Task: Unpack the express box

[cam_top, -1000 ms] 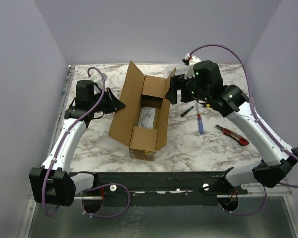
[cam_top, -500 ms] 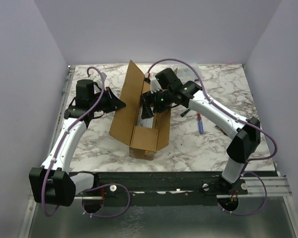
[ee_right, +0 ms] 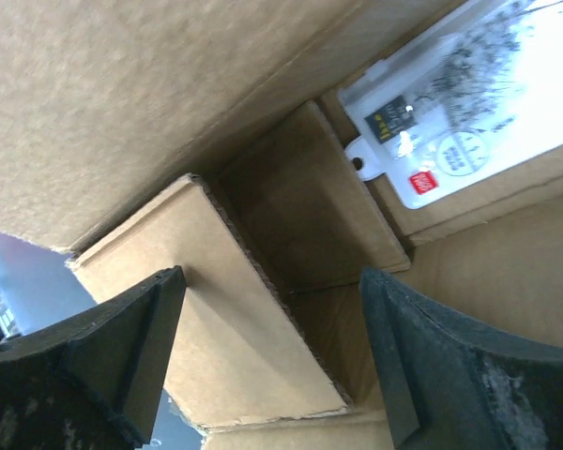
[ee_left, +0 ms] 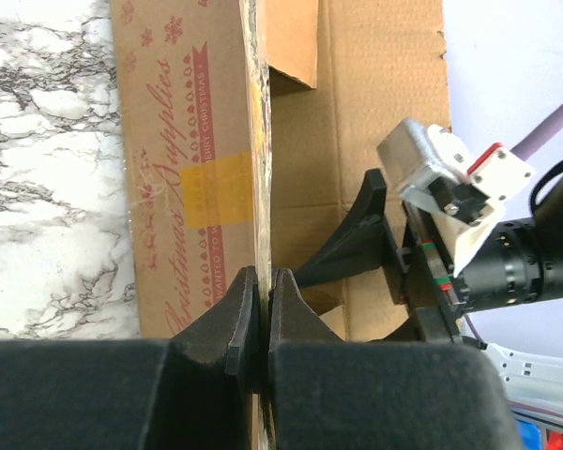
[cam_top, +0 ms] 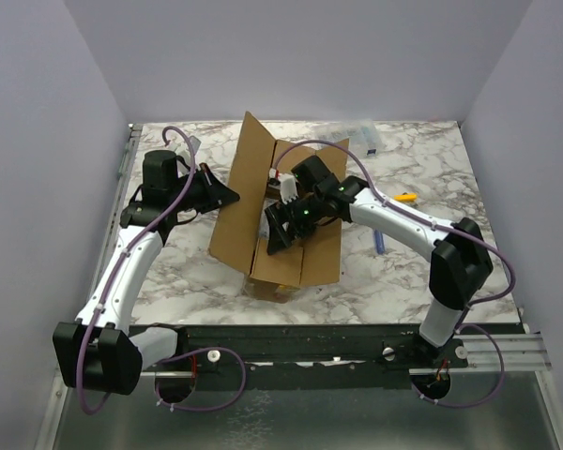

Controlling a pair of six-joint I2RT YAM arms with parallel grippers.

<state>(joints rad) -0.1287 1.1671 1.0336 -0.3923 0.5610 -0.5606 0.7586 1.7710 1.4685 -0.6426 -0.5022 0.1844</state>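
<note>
The express box [cam_top: 324, 251] lies open mid-table, brown cardboard with its flaps spread. My left gripper [cam_top: 230, 198] is shut on the edge of the box's upright left flap; in the left wrist view the jaws [ee_left: 264, 286] pinch the taped edge beside the red printing [ee_left: 169, 141]. My right gripper [cam_top: 278, 234] is open and reaches down into the box. In the right wrist view its jaws [ee_right: 272, 366] stand wide apart over an inner cardboard flap [ee_right: 244, 309]. A flat clear packet with a white label [ee_right: 450, 112] lies on the box floor beyond them.
A small clear plastic case [cam_top: 354, 131] sits at the back edge. A yellow item [cam_top: 408, 197] and a blue-handled tool [cam_top: 382, 242] lie right of the box, partly behind my right arm [ee_left: 507, 272].
My right arm has swung left from beside the box and gone down into it. The box's right flap has folded outward and lies flatter. The left gripper has kept its hold.
</note>
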